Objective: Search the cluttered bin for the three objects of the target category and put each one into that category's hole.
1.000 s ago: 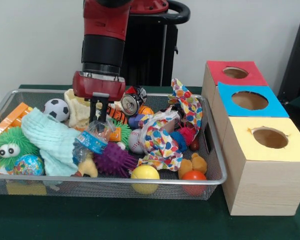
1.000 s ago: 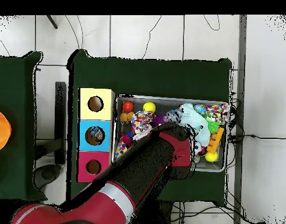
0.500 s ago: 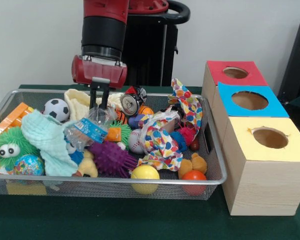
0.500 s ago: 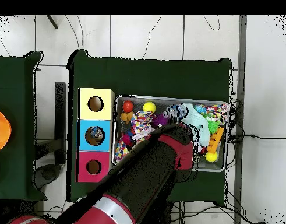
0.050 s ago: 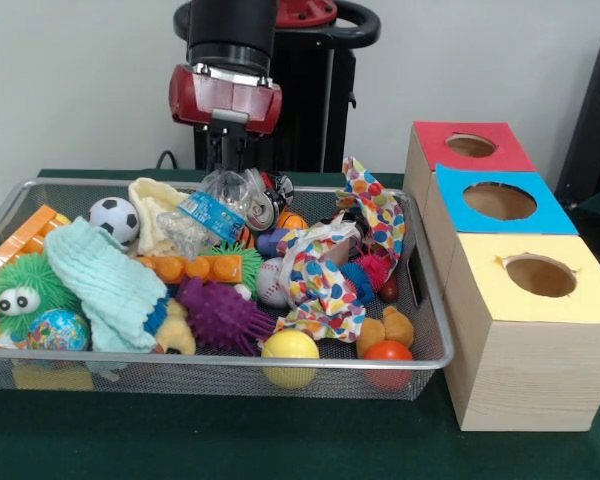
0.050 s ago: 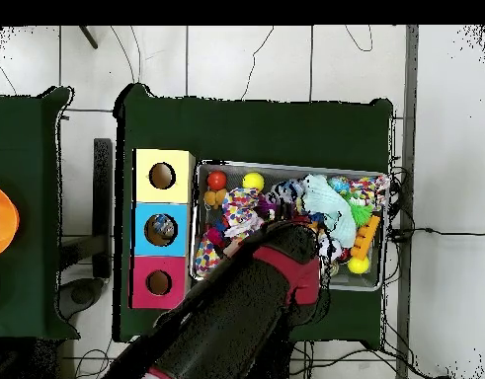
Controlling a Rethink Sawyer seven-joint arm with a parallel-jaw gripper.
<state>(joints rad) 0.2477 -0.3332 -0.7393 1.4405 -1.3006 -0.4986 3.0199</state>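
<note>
A wire-mesh bin (image 5: 425, 300) sits on the dark green table (image 5: 230, 440), heaped with toys: a fuzzy green ball with googly eyes (image 5: 22, 290), a spiky purple ball (image 5: 223, 313), a smooth yellow ball (image 5: 289, 347), a small soccer ball (image 5: 113, 218), orange blocks (image 5: 193, 267), a folded pale-green cloth (image 5: 105, 283) and a crumpled dotted cloth (image 5: 325, 280). At the right of the frame three wooden boxes stand in a row, each with a round hole in a coloured top: red (image 5: 467, 146), blue (image 5: 498, 200) and yellow (image 5: 540, 276).

The claw (image 5: 223, 162) hangs from a red wrist in the upper middle of the frame, its dark fingers close together, pinched on the top of a crinkled clear plastic bottle (image 5: 212, 213) with a blue label. The bottle dangles tilted just below the claw, over the far middle of the bin, its lower end by a cream cloth and its upper end beside a dented can (image 5: 261, 207). Whether it has cleared the heap I cannot tell. In the overhead view the bottle shows just past the end of the arm.
</note>
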